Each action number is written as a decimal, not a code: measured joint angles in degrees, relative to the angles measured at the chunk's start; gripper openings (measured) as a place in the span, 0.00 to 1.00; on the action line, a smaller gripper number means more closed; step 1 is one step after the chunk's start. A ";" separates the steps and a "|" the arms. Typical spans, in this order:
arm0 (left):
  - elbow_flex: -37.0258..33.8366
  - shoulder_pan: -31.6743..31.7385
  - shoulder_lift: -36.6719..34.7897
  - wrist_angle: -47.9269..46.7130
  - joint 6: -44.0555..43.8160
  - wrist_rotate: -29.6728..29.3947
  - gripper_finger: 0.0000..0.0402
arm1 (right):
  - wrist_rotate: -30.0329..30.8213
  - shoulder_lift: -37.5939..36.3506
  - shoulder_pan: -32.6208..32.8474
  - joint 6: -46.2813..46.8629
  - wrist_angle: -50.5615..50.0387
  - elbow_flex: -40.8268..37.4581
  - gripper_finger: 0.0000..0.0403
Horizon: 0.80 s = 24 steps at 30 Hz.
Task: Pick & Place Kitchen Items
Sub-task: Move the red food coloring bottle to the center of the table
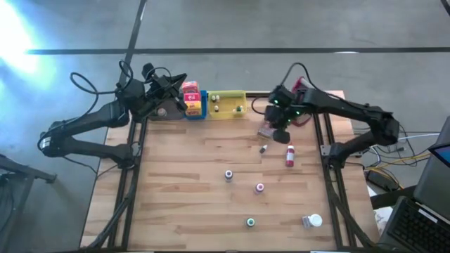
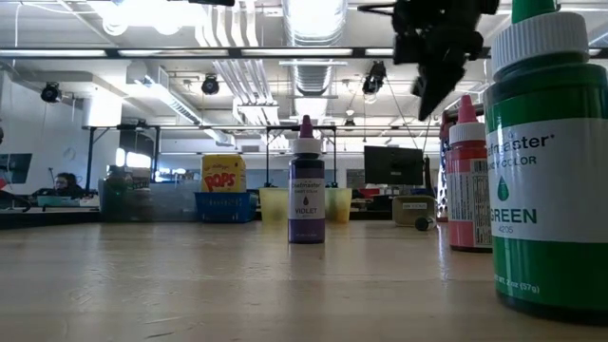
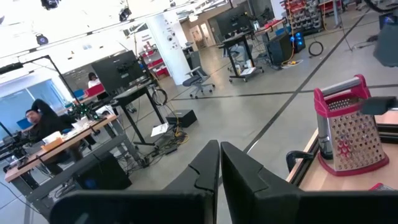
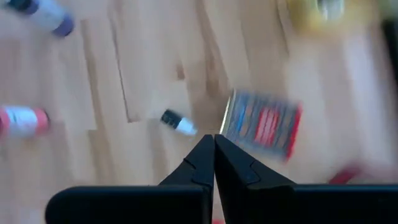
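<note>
From above, small bottles (image 1: pixel 259 187) are seen scattered over the tabletop (image 1: pixel 190 197); the right pincer (image 1: pixel 283 135) hangs over the far right part, beside a flat packet (image 1: pixel 268 131). The left pincer (image 1: pixel 176 79) is raised by the trays (image 1: pixel 225 105).

At table level, a violet bottle (image 2: pixel 306 193) and a green bottle (image 2: pixel 549 161) stand upright.

In the wrist views both pincers are pressed together, empty — the left (image 3: pixel 220 163) faces a grater (image 3: pixel 348 127), the right (image 4: pixel 214 155) a tiny bottle (image 4: pixel 177 122).

Count on worktop (image 1: pixel 176 211): two arms. Six small bottles loose: red-capped (image 1: pixel 290 156), violet (image 1: pixel 260 187), green (image 1: pixel 250 223), white-capped (image 1: pixel 312 221), blue-topped (image 1: pixel 228 175), tiny dark one (image 1: pixel 264 149). One grater (image 3: pixel 349 130). One yellow tray (image 1: pixel 225 104). One red-and-yellow box (image 1: pixel 190 92).
</note>
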 joint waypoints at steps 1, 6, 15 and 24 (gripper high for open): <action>0.00 0.00 0.00 0.00 0.00 0.00 0.05 | 0.50 -0.88 0.00 5.15 0.00 -1.42 0.02; 0.00 0.00 0.00 0.00 0.00 0.00 0.05 | 4.62 -4.85 0.02 28.53 -0.48 -8.43 0.02; 0.00 0.00 0.00 0.00 0.00 0.00 0.05 | 9.37 -8.57 0.01 48.56 -2.21 -20.31 0.05; 0.00 0.00 0.00 0.01 0.01 0.00 0.05 | 5.11 -10.76 0.02 63.09 3.76 -24.24 0.29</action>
